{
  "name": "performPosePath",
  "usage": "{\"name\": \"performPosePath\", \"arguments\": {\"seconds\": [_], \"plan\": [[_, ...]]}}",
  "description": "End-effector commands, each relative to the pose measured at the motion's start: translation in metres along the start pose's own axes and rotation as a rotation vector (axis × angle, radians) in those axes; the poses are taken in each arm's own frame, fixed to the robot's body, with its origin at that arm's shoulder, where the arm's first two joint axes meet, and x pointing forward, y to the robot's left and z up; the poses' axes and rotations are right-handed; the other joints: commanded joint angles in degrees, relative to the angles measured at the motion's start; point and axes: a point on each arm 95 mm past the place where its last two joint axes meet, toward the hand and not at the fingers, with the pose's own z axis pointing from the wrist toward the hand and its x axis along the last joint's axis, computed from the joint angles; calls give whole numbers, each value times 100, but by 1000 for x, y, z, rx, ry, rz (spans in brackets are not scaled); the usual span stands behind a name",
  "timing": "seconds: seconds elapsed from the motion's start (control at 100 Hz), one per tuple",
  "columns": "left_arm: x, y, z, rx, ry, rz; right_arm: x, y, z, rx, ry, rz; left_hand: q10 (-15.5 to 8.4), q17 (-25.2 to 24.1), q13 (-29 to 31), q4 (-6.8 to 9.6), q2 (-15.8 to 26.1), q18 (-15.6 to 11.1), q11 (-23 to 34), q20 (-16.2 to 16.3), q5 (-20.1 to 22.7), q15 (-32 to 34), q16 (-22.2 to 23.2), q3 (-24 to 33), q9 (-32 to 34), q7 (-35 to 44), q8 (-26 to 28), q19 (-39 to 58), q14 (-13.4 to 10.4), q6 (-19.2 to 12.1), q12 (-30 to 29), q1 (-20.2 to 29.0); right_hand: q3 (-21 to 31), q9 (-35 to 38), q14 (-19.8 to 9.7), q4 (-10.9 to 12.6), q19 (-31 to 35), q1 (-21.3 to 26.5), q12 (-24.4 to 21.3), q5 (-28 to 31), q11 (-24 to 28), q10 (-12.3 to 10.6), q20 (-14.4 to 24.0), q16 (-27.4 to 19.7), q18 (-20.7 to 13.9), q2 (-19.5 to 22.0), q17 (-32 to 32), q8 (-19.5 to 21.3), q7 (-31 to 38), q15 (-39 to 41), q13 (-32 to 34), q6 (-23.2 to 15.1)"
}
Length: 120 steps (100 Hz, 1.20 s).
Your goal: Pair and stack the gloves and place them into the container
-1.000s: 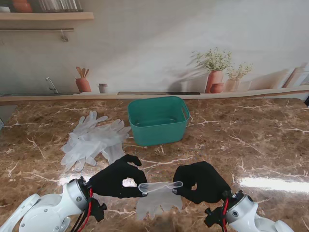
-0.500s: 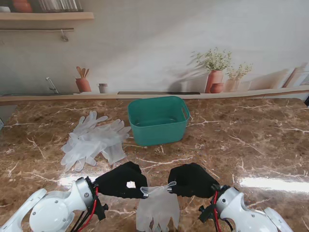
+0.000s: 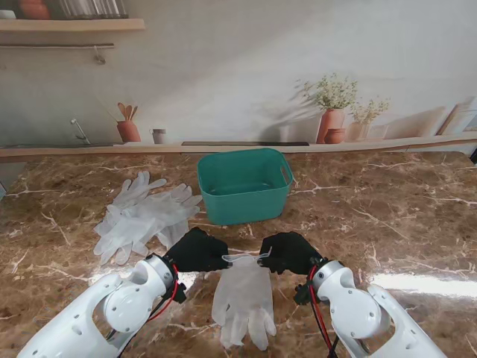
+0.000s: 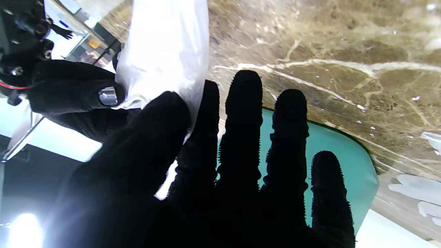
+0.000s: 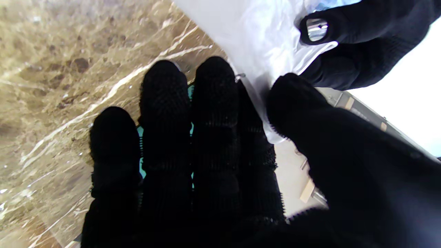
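Left hand (image 3: 197,251) and right hand (image 3: 289,252) each pinch the cuff of one translucent glove (image 3: 243,298), which hangs toward six o'clock over the marble surface (image 3: 387,216). Teal container (image 3: 244,185) at twelve o'clock; remaining gloves (image 3: 141,215) at ten o'clock.

I saw a translucent white glove (image 3: 244,294) between my two hands — left hand (image 3: 197,251) and right hand (image 3: 288,252) both in black knit. The container (image 3: 244,186) was teal. The loose gloves (image 3: 141,216) looked milky white. The table (image 3: 387,216) was brown marble — pale veins throughout. My arms were white, with red wiring.
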Motion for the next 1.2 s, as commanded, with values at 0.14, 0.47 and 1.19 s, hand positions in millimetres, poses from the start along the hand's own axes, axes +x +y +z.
{"name": "performPosePath", "arguments": {"seconds": [0.14,0.47,1.19], "plan": [[-3,3,25,53,-39,101,-21,-7,27,-86,-42,-127,-50,101,-91,-99,191,71,228,237,-105,241,108,-93,-30,44,164,457,69,-467,154,-129,147,73,-189,-3,143,-280,77,-5,98,-33,-21,58,-90,20,-28,137,76,128,-48,-347],[-17,10,51,73,-107,214,-45,-10,59,-176,-53,-281,-93,186,-121,-125,188,53,177,255,-146,220,91,-150,-102,-32,103,625,39,-579,178,-151,171,43,-243,-65,99,-327,109,-16,121,-70,-27,53,-119,53,-68,181,52,137,-95,-430],[-39,10,45,41,-252,307,-60,-20,71,-189,-192,-424,3,-62,-1474,70,471,-659,-408,-1045,-1225,-1056,-978,99,-2243,-2068,-671,-72,-164,229,-341,-634,-474,-1340,-421,467,-1110,-1028,-530,-625,-711,-223,-434,-487,-461,486,-948,289,-2347,-1303,-1290,-25]]}}
